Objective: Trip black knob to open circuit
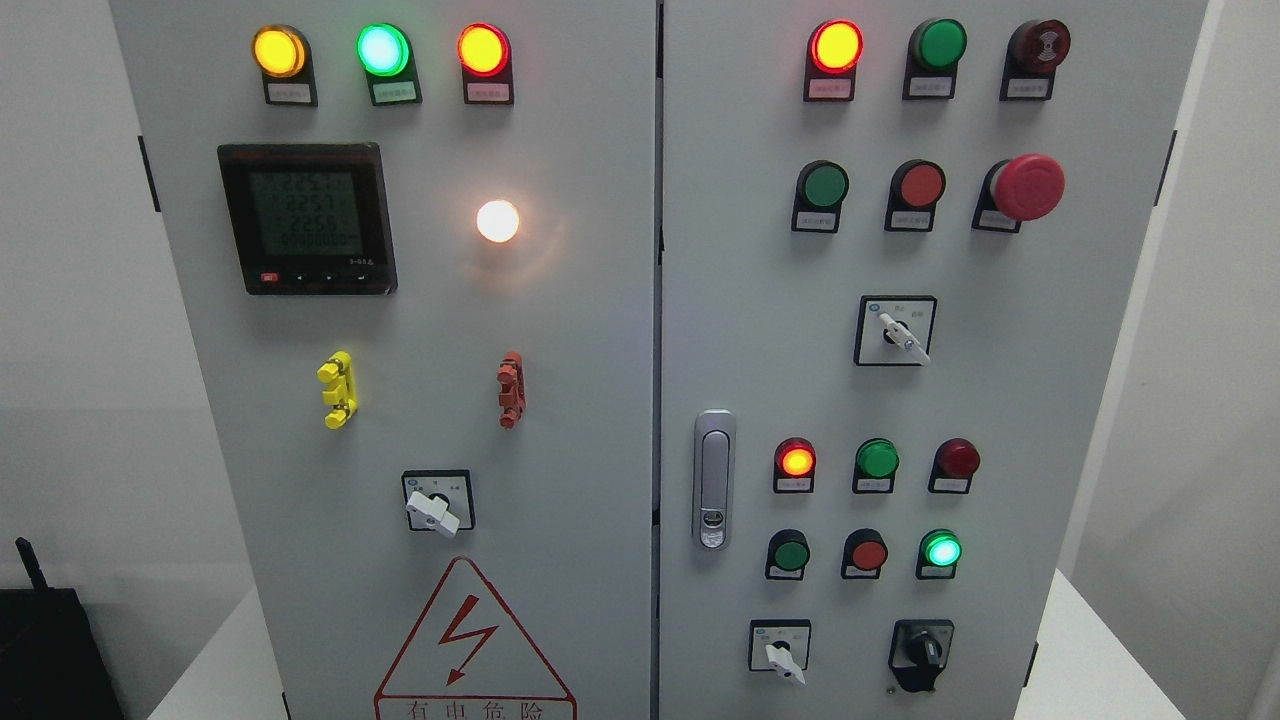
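A grey electrical cabinet (600, 330) with two doors fills the head view. The black knob (922, 648) sits at the lower right of the right door, on a black base, its handle standing roughly upright. To its left is a white rotary switch (781, 655) pointing down and right. Neither of my hands nor any part of an arm shows in the picture.
Lit yellow, green and red lamps run along the top. A digital meter (307, 217), a red mushroom stop button (1026, 186), two more white selector switches (901, 334) (433, 511), a door latch (713, 480) and several pushbuttons cover the doors. A black device (50, 650) stands at the lower left.
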